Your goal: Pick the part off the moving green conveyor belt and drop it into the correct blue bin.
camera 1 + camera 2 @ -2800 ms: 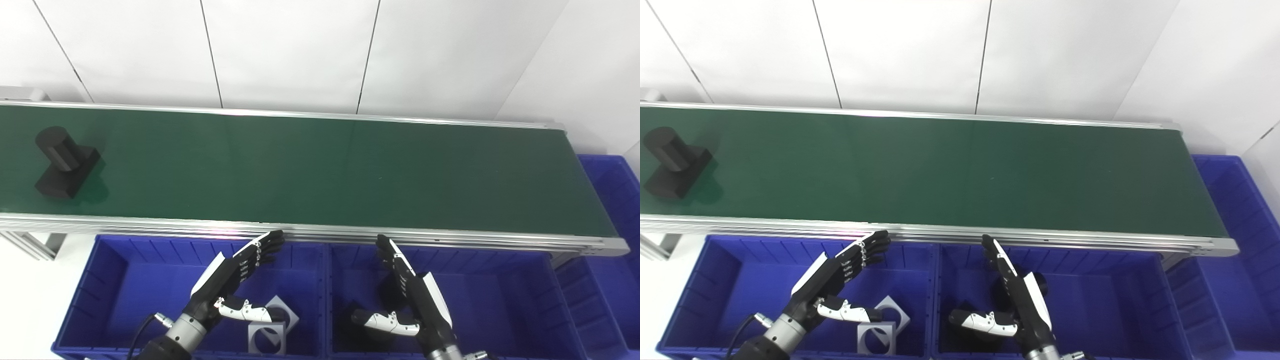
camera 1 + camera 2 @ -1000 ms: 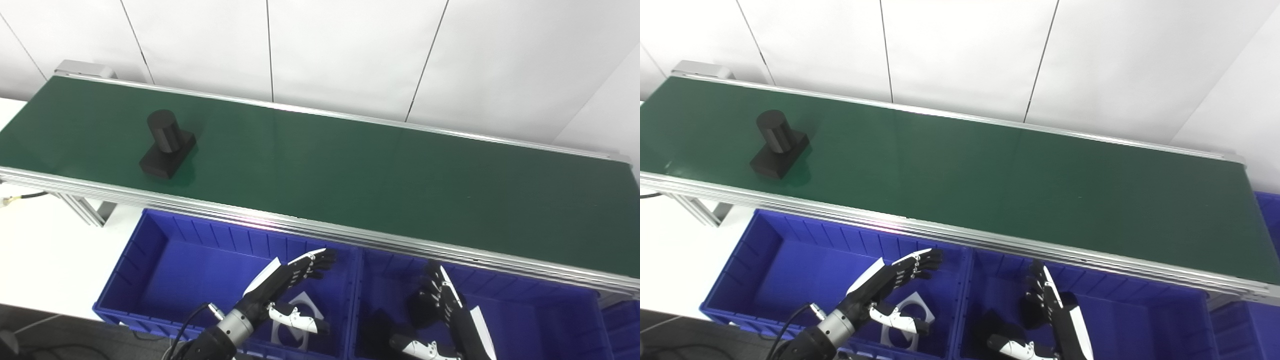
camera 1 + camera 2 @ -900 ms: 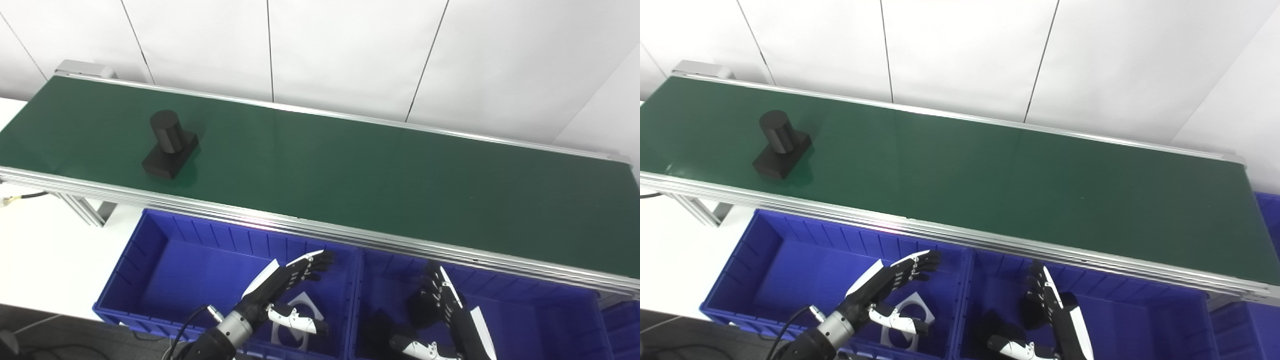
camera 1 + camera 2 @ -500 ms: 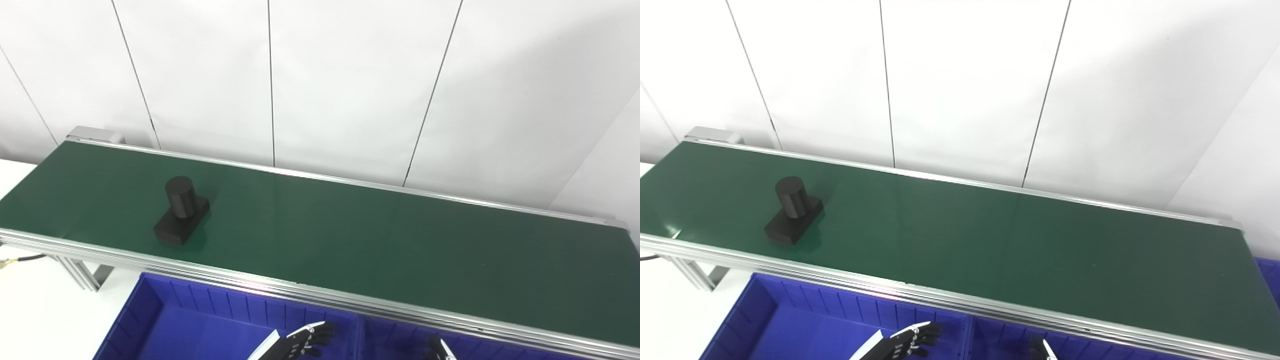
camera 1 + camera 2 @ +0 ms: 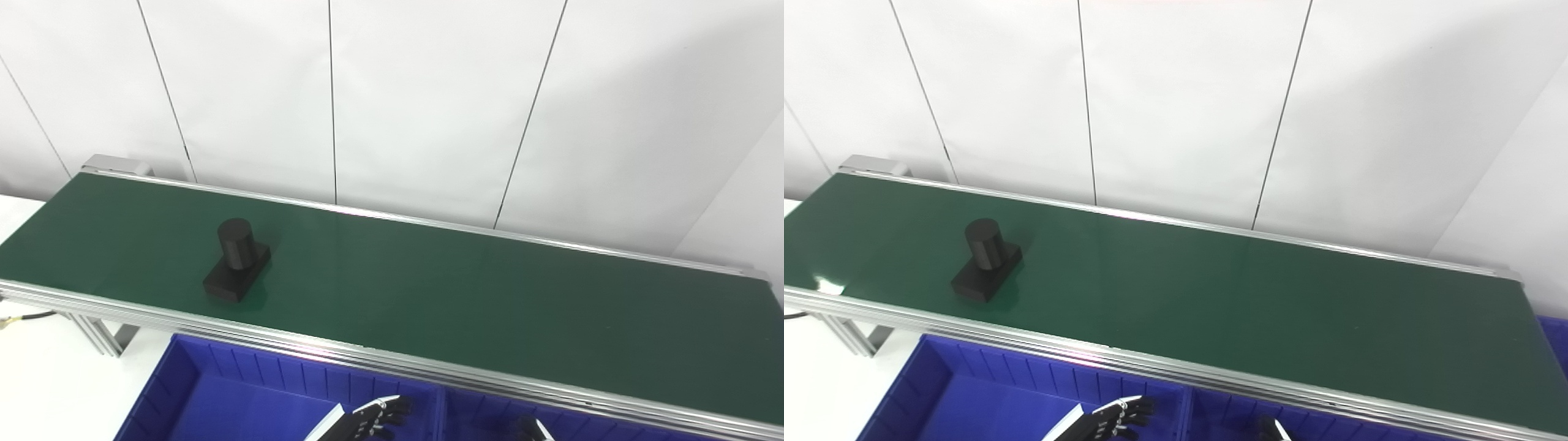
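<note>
One black part sits on the green belt, in the left half of the frame and closer to the belt's near edge than to its far one. It is a flat block with a short round post standing upright on its far end, and a faint dark reflection lies on the belt just right of it. The belt runs across the frame from the left edge down toward the lower right, with silver rails along both long sides and a white panelled wall behind it.

Below the near rail, along the bottom edge, two blue bins show only in part: the left bin with its ribbed inner wall, and the right bin just beside it, the two meeting at a shared divide near the bottom centre.

Only the tips of both hands reach into the frame, well apart from the part. The left hand lies over the left bin at the bottom centre, its dark fingers stretched out side by side, holding nothing that can be seen. Of the right hand just a sliver shows at the bottom edge over the right bin; whether its fingers are apart or closed cannot be told.
</note>
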### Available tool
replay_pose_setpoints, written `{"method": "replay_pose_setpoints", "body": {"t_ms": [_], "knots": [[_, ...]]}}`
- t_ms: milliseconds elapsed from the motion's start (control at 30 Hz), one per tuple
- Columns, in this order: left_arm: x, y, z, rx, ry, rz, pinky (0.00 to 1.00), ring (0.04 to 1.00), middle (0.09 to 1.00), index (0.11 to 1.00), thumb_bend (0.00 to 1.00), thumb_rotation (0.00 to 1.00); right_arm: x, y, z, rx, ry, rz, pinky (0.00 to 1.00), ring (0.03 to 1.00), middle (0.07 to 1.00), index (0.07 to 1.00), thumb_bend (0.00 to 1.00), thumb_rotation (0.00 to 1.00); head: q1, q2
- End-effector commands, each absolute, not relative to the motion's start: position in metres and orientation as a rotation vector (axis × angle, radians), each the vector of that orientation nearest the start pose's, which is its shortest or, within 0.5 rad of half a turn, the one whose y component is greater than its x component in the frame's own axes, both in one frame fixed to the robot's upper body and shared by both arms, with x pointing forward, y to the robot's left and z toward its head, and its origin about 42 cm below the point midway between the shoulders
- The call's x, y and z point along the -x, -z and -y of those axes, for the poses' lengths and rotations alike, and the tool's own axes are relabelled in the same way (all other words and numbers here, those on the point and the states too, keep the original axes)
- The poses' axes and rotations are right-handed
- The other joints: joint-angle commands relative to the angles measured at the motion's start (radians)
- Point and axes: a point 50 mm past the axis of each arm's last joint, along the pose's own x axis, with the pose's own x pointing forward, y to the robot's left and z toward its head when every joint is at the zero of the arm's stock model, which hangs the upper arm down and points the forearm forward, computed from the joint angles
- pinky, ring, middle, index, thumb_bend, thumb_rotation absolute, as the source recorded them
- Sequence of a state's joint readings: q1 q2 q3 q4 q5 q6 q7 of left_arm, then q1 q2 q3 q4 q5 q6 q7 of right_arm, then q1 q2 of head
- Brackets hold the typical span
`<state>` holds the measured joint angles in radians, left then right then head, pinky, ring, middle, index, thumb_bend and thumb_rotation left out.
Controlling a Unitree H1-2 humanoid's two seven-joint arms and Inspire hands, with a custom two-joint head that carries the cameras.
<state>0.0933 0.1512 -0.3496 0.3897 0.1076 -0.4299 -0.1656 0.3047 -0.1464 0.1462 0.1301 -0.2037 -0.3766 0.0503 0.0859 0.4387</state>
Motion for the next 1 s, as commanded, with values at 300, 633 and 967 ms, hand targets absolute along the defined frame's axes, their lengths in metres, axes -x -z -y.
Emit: {"method": "replay_pose_setpoints", "body": {"t_ms": [300,633,967], "knots": [[-0.215,0.005,-0.173,-0.199,0.539,-0.020,0.76,0.836,0.862,0.855,0.97,0.28,-0.164,-0.033,0.232,0.193,-0.168,0.067,0.84,0.899,0.930,0.938,0.94,0.25,-0.012,0.003],[-0.214,0.006,-0.170,-0.190,0.540,-0.025,0.78,0.836,0.860,0.849,0.96,0.28,-0.168,-0.088,0.234,0.066,-0.095,0.262,0.89,0.880,0.890,0.902,1.00,0.36,-0.017,0.011],[-0.218,0.010,-0.166,-0.157,0.553,-0.041,0.76,0.840,0.868,0.856,0.97,0.47,-0.207,-0.143,0.237,0.127,-0.130,0.494,0.79,0.828,0.849,0.875,1.00,0.47,-0.009,0.004]]}}
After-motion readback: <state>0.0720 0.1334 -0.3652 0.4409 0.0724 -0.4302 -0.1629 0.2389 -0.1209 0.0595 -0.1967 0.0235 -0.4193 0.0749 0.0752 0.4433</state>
